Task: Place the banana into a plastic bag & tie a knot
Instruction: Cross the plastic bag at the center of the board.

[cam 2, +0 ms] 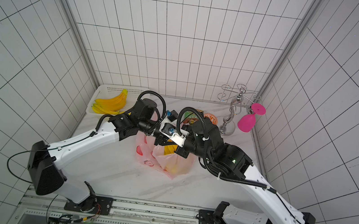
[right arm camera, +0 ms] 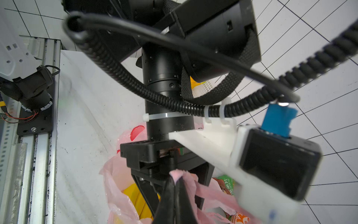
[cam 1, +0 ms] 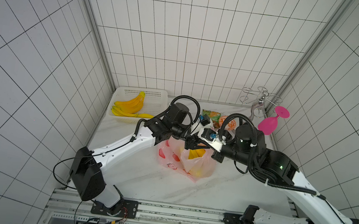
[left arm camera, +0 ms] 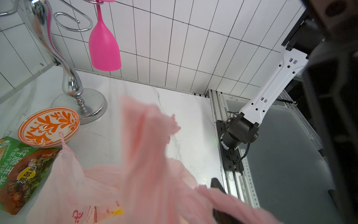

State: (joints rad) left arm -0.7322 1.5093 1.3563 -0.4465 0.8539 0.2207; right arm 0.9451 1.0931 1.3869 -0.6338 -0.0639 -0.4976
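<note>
The banana lay inside the pink bag at the middle of the tabletop. The right pincer was clamped on a strip of it. The left pincer hung at the bag's 12 o'clock; whether it gripped, I could not tell.

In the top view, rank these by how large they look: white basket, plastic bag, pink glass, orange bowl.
1. white basket and plastic bag: about alike, and the bag is partly hidden, so no ranking between them.
2. pink glass
3. orange bowl, partly hidden.
</note>
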